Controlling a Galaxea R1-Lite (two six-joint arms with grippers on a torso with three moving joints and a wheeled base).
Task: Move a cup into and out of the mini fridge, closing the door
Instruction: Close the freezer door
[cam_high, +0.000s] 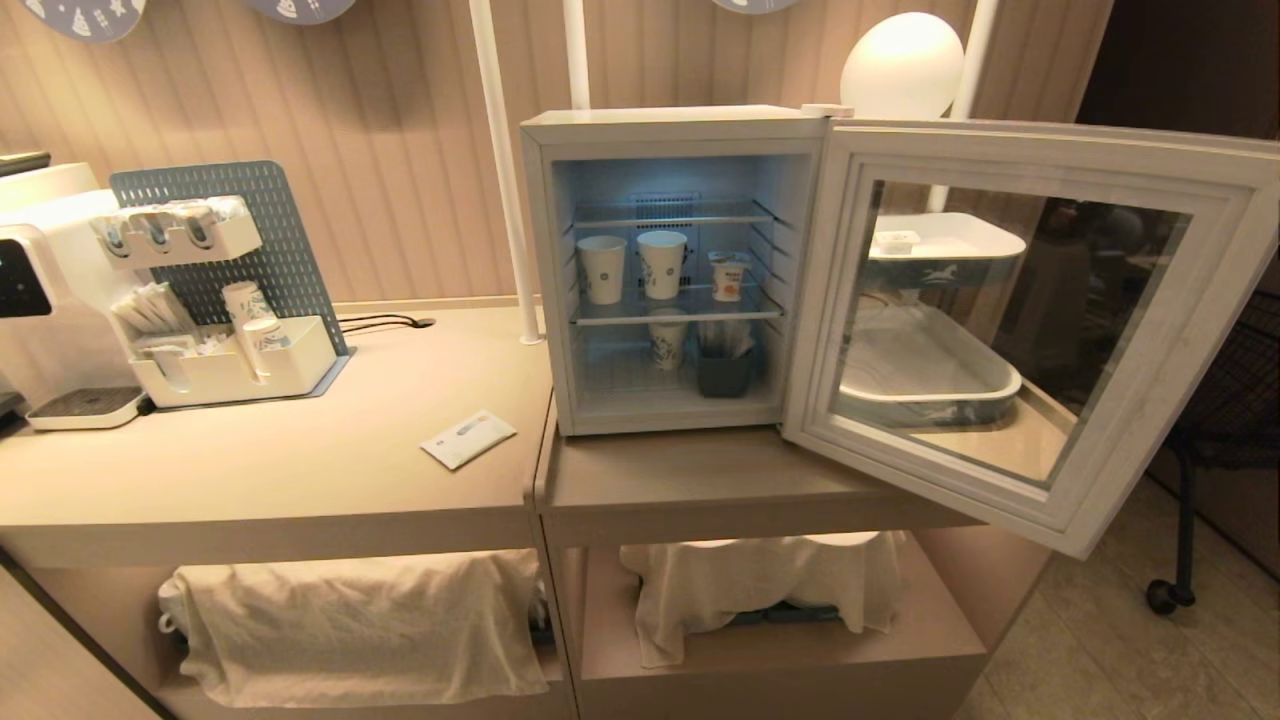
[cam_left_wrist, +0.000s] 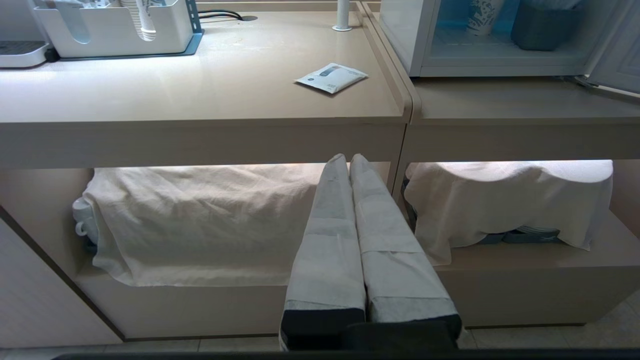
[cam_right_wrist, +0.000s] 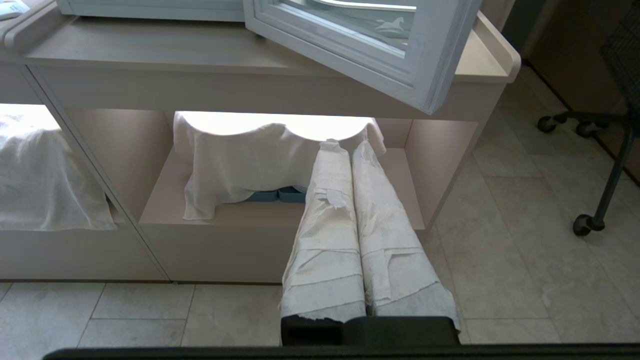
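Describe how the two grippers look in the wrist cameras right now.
Both have two long tapered fingers wrapped in white tape on a black base. The left gripper has smooth wrapping with grey bands; the right gripper has wrinkled, frayed tape. No cables or markings show.

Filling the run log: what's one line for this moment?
door: open | cup: on mini fridge shelf | left gripper: shut, parked low | right gripper: shut, parked low
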